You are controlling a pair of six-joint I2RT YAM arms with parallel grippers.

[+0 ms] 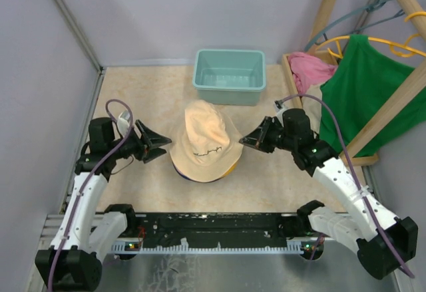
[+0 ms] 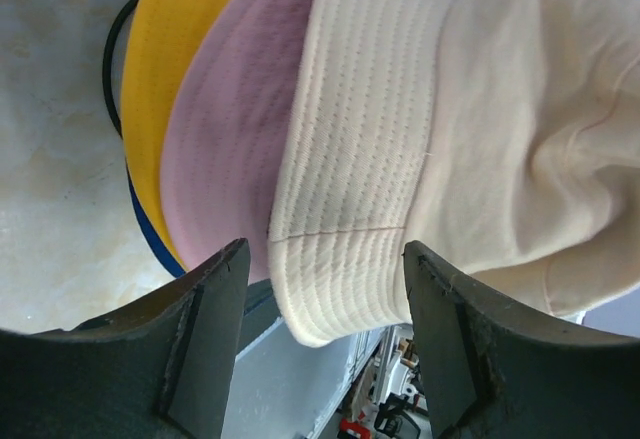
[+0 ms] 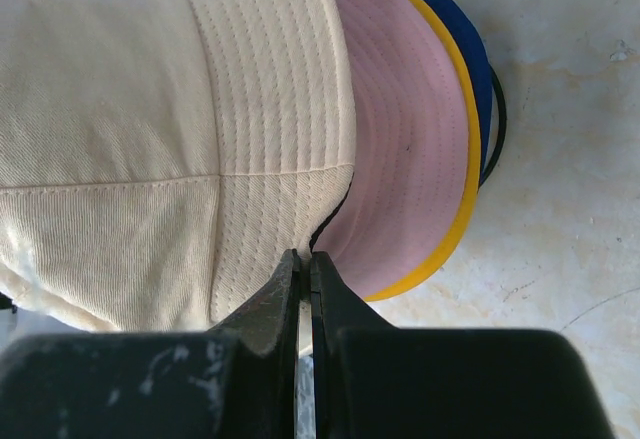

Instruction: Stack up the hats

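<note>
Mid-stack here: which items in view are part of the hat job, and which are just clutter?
Job: beige hat, pink hat, yellow hat, navy hat, the last three in one pile, beige still held above.
Lying about: teal bin, green shirt, pink cloth.

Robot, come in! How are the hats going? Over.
Left gripper open beside hats, right gripper shut on beige hat's brim. Three stacked, beige hat held above. Tub behind, not blocking.

beige hat (image 1: 202,139) held above | pink hat (image 2: 230,119) | yellow-orange hat (image 2: 165,69) | navy hat (image 3: 455,29) bottom | three stacked
</note>
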